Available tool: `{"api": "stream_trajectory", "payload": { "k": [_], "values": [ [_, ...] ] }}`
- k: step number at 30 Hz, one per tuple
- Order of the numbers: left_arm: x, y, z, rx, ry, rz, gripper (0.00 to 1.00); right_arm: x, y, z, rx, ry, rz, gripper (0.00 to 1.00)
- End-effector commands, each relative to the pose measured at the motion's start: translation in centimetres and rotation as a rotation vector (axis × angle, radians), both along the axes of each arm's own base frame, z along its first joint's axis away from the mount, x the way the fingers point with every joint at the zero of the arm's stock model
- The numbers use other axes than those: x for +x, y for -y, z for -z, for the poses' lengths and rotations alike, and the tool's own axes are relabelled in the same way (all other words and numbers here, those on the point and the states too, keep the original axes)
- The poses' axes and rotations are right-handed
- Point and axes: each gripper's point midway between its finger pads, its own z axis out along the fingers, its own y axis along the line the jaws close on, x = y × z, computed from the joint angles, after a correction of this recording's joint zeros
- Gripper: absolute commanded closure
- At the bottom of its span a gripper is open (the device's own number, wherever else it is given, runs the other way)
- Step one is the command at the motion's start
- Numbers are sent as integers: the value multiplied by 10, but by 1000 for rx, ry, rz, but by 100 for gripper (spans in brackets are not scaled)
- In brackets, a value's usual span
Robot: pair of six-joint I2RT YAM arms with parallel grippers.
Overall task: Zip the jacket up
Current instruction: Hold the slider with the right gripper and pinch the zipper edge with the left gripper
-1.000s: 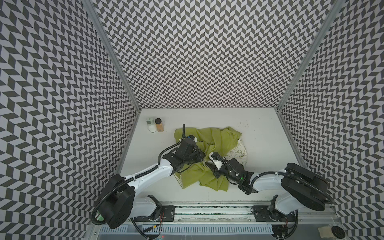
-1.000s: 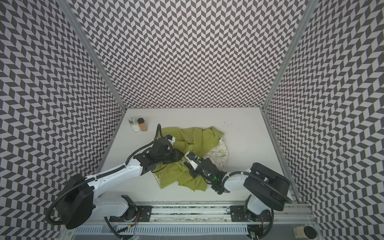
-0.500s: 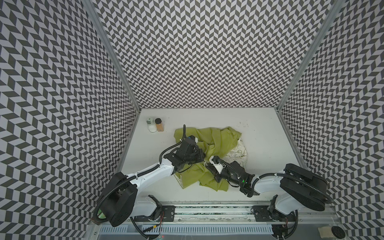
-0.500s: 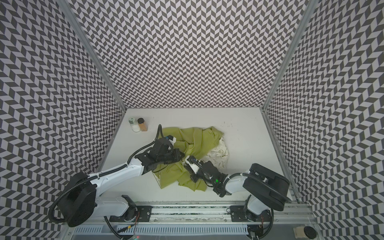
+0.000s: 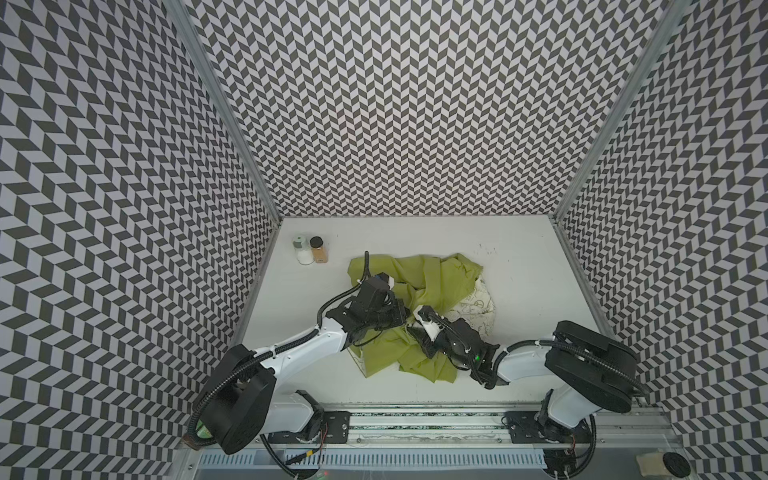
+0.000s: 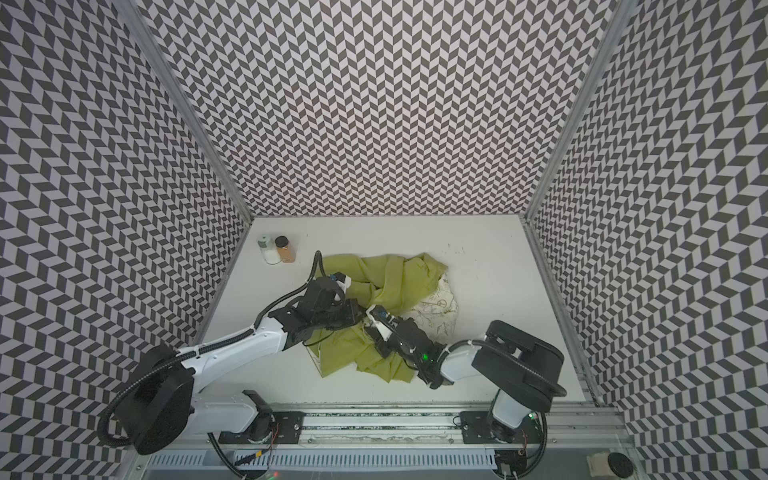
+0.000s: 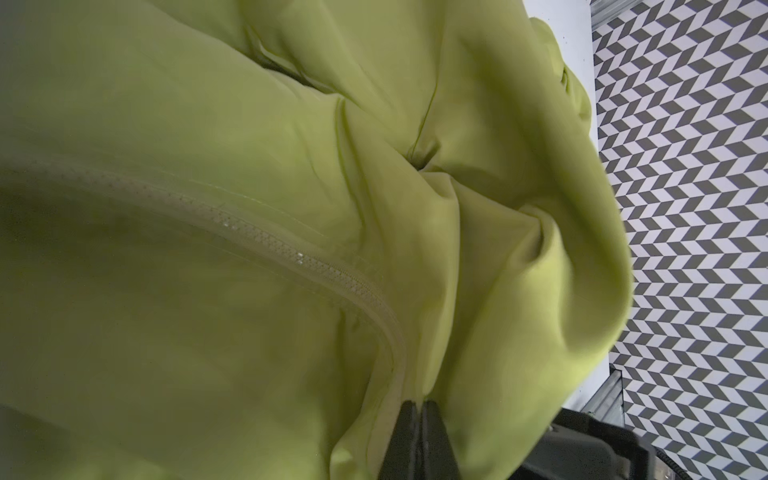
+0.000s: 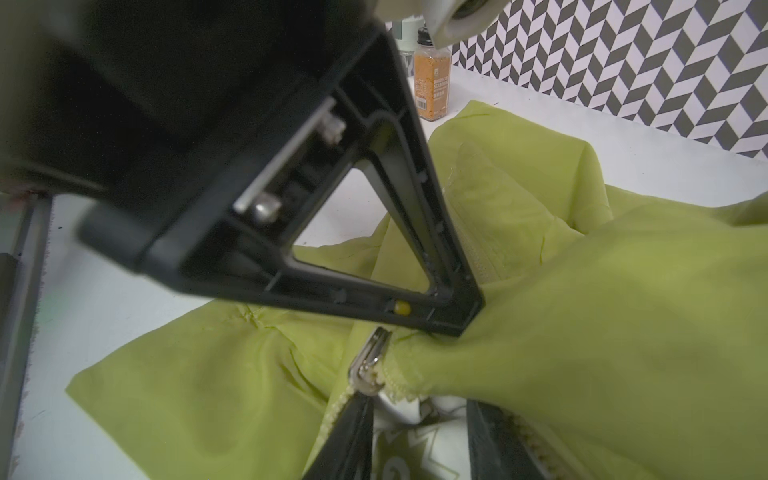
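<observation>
**Lime-green jacket pinched beside its zip, mid-table**

We see the thin lime-green fabric jacket (image 5: 436, 282) crumpled in a heap in the middle of the white table (image 5: 519, 257). It lies nearer the front edge than the back. The white left arm (image 5: 303, 353) and the white right arm (image 5: 523, 361) both reach onto it.

The cloth is matte and soft, thrown into deep folds. Toward the table's right edge its cream-white lining printed with green doodles (image 5: 473, 307) is turned outward.

In the left wrist view a pale woven zipper tape (image 7: 291, 253) with fine teeth curves across the cloth. It runs down to the left jaws, which are pressed together on a fold of the jacket at the tape's end.

In the right wrist view those same jaws show as a black triangular plastic frame (image 8: 415, 208) with its tip dug into the fabric. Just beside that tip lies the small shiny metal zipper slider (image 8: 370, 365), right at the tip of one of the right jaws. The right jaws stand apart with lining showing between them and nothing clamped.

Near the far left corner a white-filled jar with a grey lid (image 5: 303, 251) and an orange spice jar with a black cap (image 5: 319, 251) stand side by side.

Against a second ago, the jacket's outline and the jars are unchanged. The left arm keeps nearly the same pose, but the right elbow and forearm have swung to the left, and the right wrist has shifted slightly over the cloth.
</observation>
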Motion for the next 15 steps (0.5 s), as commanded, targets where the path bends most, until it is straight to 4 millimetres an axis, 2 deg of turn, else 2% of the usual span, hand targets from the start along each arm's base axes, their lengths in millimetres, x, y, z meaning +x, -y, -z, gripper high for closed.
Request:
{"api": "stream_trajectory", "payload": {
  "k": [1,9,15],
  "values": [
    [-1,2,-3,-22,0,17,95,8,7,-19,57,64,45,60],
    [-2,10,-3,-45,-11,50,96,-8,-13,-40,126,99,-120,57],
    [-3,17,-9,-87,-17,82,96,-15,-21,-38,128,95,-207,58]
  ]
}}
